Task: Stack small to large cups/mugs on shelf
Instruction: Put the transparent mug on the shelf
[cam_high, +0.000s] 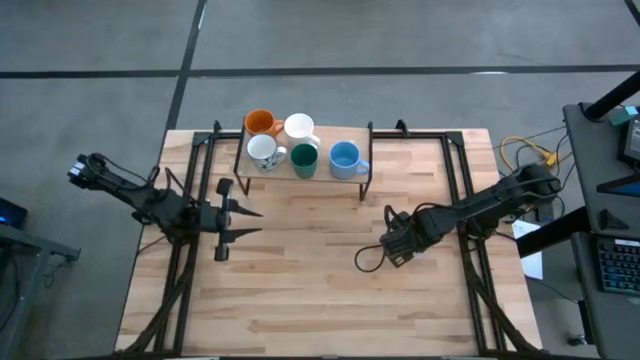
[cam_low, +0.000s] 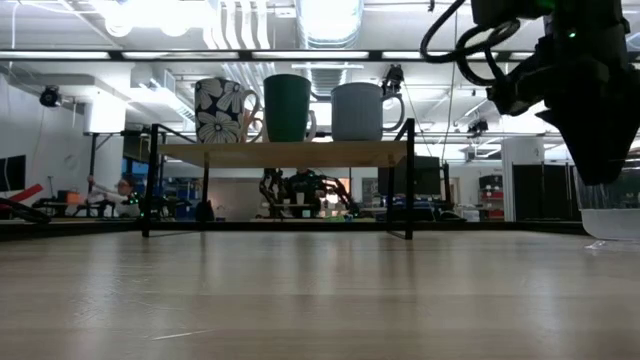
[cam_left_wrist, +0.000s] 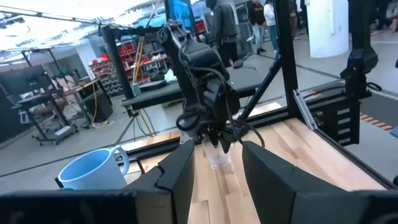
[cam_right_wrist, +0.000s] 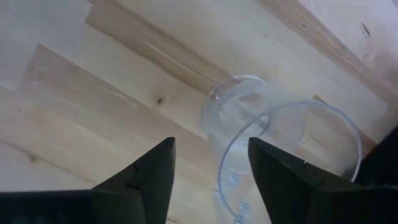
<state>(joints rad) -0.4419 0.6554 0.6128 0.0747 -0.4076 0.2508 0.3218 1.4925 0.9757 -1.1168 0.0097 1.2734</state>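
You're looking down at the clear glass (cam_right_wrist: 261, 137) standing upright on the wood tabletop (cam_right_wrist: 93, 81). Right gripper (cam_right_wrist: 211, 171) fingers apart; one finger (cam_right_wrist: 283, 177) overlaps the glass's rim; can't tell if touching.

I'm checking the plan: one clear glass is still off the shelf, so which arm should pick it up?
Right. The right gripper hangs directly over the clear glass, fingers open astride one side of its rim. The left gripper waits across the table.
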